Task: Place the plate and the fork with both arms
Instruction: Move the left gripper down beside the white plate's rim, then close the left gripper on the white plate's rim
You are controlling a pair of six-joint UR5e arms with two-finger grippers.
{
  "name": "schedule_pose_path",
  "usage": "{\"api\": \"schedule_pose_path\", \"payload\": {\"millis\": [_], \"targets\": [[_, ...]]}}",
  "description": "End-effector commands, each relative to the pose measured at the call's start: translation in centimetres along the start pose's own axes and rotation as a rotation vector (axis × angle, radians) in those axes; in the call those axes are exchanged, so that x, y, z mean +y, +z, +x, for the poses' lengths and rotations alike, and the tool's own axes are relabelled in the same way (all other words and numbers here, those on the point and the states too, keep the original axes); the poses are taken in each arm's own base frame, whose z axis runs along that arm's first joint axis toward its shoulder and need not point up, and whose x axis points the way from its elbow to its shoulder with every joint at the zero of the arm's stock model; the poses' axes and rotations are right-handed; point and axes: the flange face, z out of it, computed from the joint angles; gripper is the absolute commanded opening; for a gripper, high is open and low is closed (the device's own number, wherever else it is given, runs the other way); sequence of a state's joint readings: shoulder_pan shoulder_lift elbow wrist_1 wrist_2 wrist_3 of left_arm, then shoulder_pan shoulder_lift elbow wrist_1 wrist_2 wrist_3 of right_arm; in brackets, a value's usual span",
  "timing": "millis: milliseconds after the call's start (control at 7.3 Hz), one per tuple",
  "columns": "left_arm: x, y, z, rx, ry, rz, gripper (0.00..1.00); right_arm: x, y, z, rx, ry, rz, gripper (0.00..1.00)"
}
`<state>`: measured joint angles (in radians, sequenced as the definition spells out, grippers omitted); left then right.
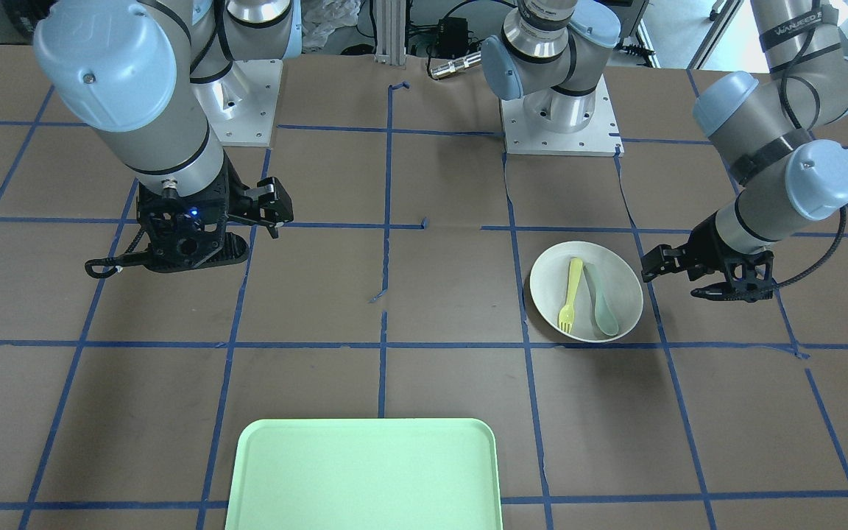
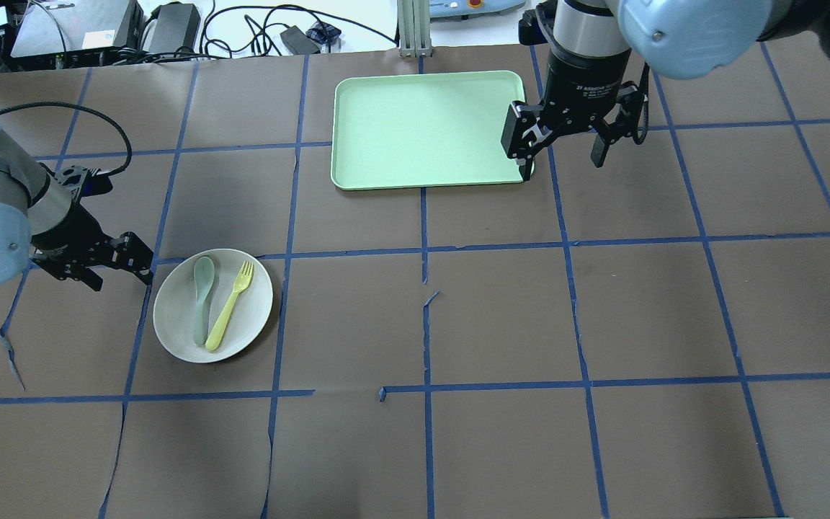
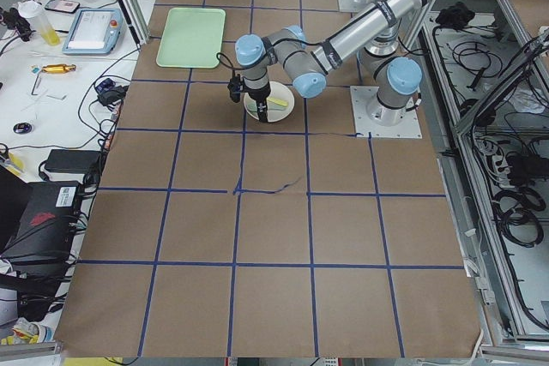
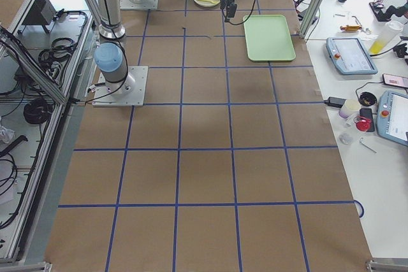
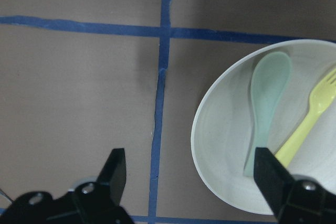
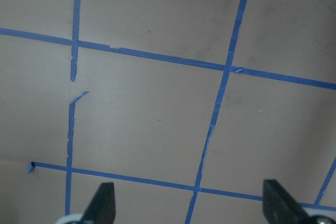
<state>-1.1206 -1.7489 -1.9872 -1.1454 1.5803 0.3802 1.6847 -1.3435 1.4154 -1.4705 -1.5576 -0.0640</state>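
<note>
The left gripper fills the bottom of its wrist view. Its jaws are wide apart and hold nothing. One finger is over the bare table, the other over the lower edge of the off-white plate, so the plate's near rim falls inside the gap. How high the fingertips hang above it I cannot tell.

The plate sits at the lower left of the overhead view. In it the pale-yellow fork lies flat just beside a grey-green spoon, their handle ends very close together.

The plate looks like stiff, light plastic, probably slick. The raised rim seems the best hold, with one finger inside and one outside. Kept level, it should carry the loose cutlery without sliding. The fork looks thin and light, and its handle is the part to pinch, though the spoon leaves little room on that side.

The right gripper is in the upper centre-right of the overhead view, by the right lower corner of the mint-green tray, well apart from the plate. Its jaws are also spread wide and empty
</note>
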Motion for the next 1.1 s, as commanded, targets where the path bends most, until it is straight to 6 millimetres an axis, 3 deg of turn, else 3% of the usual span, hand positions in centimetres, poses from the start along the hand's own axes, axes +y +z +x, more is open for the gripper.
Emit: {"api": "schedule_pose_path", "payload": {"millis": [0,548,821,958], "targets": [[-0.1,2.9,0.1,0.047,0.009,-0.053,0.87,0.1,0.4,-0.3,0.002,-0.004,-0.008,1.0],[-1.1,5.8,-0.3,0.062,0.024,-0.095,0.82,0.1,0.7,-0.4,0.001,-0.009,-0.015,1.0],[-1.1,6.0,-0.3,0.063,0.032,-0.1,0.42,0.1,0.9,-0.4,0.001,-0.009,-0.02,1.0],[-1.1,6.1,-0.3,0.065,0.03,-0.102,0.31,0.1,0.9,-0.4,0.001,-0.009,-0.02,1.0]]}}
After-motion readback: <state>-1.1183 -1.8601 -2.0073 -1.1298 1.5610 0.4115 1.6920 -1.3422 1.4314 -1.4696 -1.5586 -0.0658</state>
